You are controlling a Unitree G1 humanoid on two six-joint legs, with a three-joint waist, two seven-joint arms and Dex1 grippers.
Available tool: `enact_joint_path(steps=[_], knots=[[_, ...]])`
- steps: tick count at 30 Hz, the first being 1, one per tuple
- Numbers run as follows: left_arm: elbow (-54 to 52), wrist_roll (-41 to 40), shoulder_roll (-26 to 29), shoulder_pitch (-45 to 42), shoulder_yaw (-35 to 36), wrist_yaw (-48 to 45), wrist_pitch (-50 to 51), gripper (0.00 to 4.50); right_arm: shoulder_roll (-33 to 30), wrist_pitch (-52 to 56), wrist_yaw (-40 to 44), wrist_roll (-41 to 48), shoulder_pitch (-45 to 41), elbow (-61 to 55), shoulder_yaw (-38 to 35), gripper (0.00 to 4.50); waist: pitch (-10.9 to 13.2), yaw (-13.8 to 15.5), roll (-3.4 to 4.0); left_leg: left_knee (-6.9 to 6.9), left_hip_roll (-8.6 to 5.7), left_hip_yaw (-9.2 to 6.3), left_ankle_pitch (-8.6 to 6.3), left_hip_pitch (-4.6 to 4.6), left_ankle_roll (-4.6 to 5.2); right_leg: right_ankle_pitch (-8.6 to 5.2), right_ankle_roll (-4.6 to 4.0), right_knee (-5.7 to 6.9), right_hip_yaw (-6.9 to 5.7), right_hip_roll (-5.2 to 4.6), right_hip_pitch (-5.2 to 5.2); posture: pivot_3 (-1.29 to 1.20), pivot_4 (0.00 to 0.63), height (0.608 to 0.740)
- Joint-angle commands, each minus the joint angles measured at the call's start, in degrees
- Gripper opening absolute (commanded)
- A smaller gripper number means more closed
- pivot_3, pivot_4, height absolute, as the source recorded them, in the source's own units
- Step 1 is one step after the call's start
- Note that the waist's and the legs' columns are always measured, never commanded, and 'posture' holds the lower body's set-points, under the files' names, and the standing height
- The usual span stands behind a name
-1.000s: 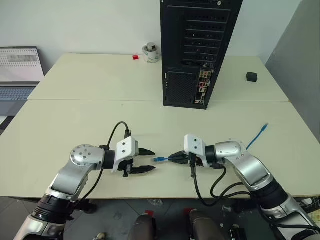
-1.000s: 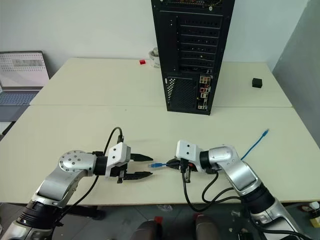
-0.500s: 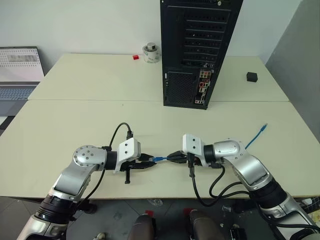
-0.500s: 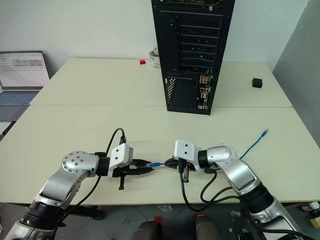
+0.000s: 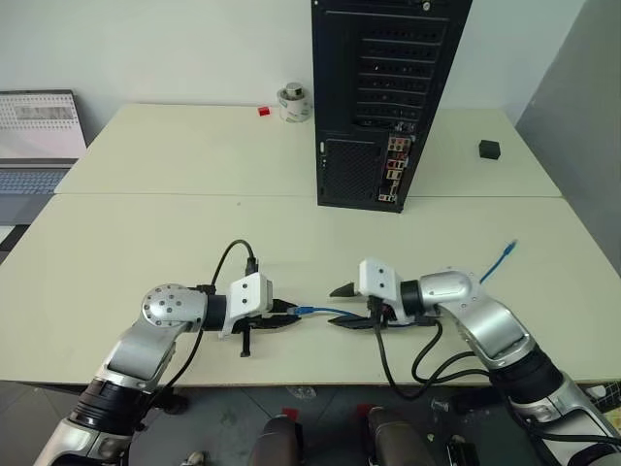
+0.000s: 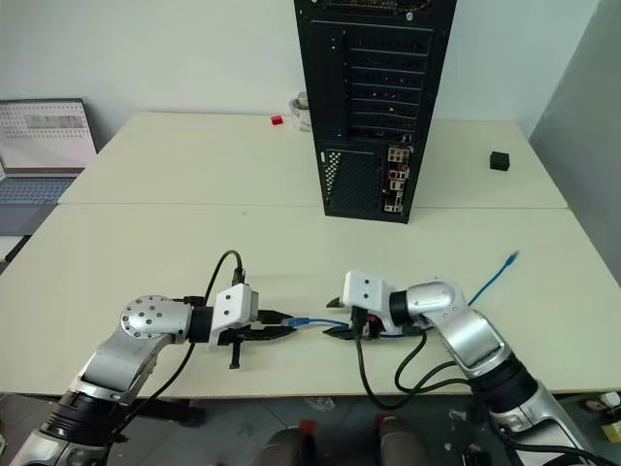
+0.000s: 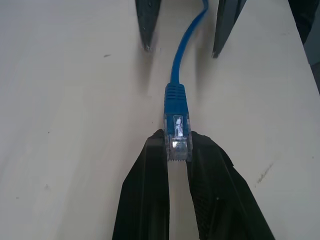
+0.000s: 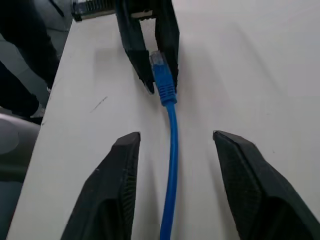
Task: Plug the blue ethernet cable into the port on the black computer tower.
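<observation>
The left gripper (image 7: 177, 150) is clenched on the clear plug of the blue cable (image 5: 325, 312) just above the table (image 5: 146, 243). The right gripper (image 8: 172, 145) stands released, its fingers straddling the cable without touching it. The computer tower (image 5: 383, 97) stands well apart.

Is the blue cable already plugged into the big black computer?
No, the blue ethernet cable has its plug pinched in the left gripper, low over the table, far from the black computer tower.

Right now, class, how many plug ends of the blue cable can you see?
2: one clamped in the left gripper's fingers, one lying far right on the table at the blue cable's other end.
</observation>
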Motion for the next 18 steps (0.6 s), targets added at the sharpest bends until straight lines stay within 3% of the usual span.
enact_joint_path(steps=[1, 10, 18], knots=[[2.9, 3.9, -1.8, -1.6, 0.5, 3.8, -11.5, 0.28, -0.5, 7.2, 0.1, 7.8, -0.2, -5.1, -6.6, 2.38, 0.0, 0.1, 0.00, 0.00, -0.01, 0.00, 0.00, -0.01, 0.00, 0.00, 0.00, -0.01, 0.00, -0.01, 0.00, 0.00, 0.150, 0.740], [19.3, 23.4, -2.8, -7.2, 0.4, 21.4, -59.0, 0.28, 4.6, 22.2, -7.3, 19.9, 0.6, -9.5, -13.5, 2.38, 0.0, 0.1, 0.00, -0.02, -0.01, -0.01, 0.00, 0.01, 0.00, 0.01, -0.01, 0.00, 0.00, -0.30, -0.01, 0.00, 0.150, 0.740], [24.4, 32.5, -3.3, -9.9, 1.7, 33.7, -70.1, 0.27, 7.2, 25.0, -11.3, 23.0, 0.4, -9.1, -12.4, 2.38, 0.0, 0.1, 0.01, -0.02, -0.08, -0.03, 0.00, -0.03, 0.01, 0.01, 0.00, 0.01, -0.09, -0.32, -0.01, 0.00, 0.150, 0.740]])
